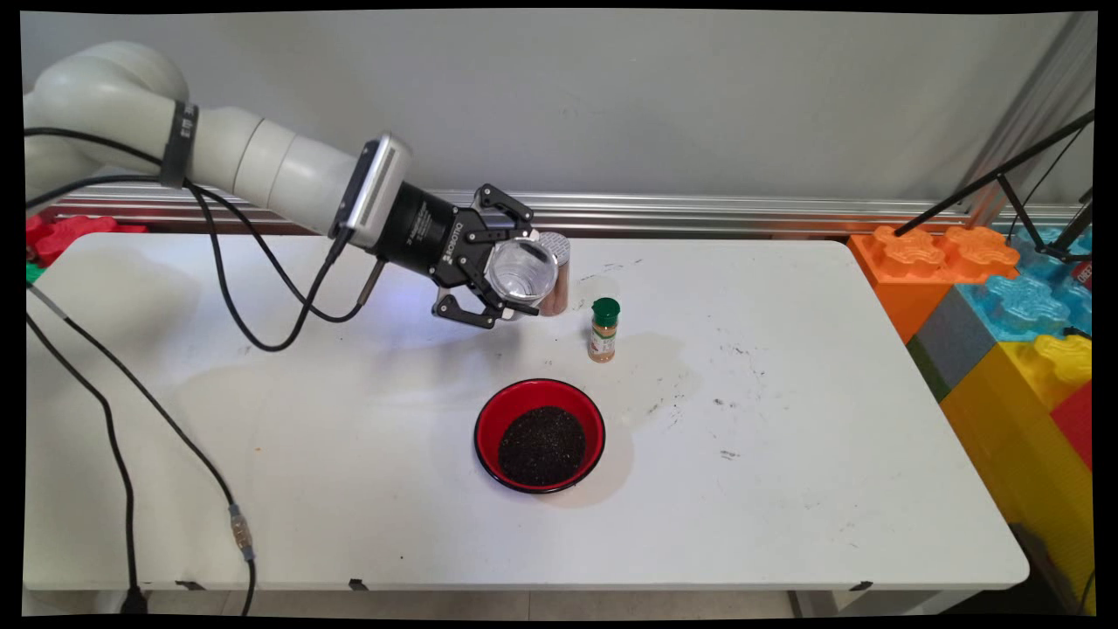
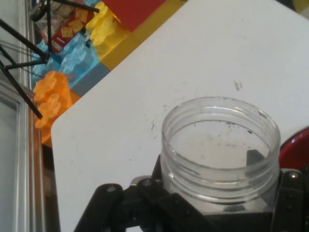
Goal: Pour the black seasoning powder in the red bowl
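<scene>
My gripper (image 1: 511, 278) is shut on a clear, lidless plastic jar (image 1: 521, 270), held tilted above the table's far middle. In the hand view the jar (image 2: 220, 150) fills the lower right, its mouth open and inside nearly bare but for dark specks. A red bowl (image 1: 540, 435) of dark grains sits on the table in front of the gripper; its rim (image 2: 295, 147) shows at the hand view's right edge. A copper-coloured shaker (image 1: 555, 273) stands right behind the jar. A small spice bottle with a green cap (image 1: 603, 329) stands to the right.
Large coloured toy blocks (image 1: 1004, 297) are stacked off the table's right end, with a black tripod (image 1: 1004, 179) above them. Red blocks (image 1: 61, 234) lie at the far left. Black cables (image 1: 122, 419) trail over the table's left side. Dark specks dot the table (image 1: 725, 411) right of the bowl.
</scene>
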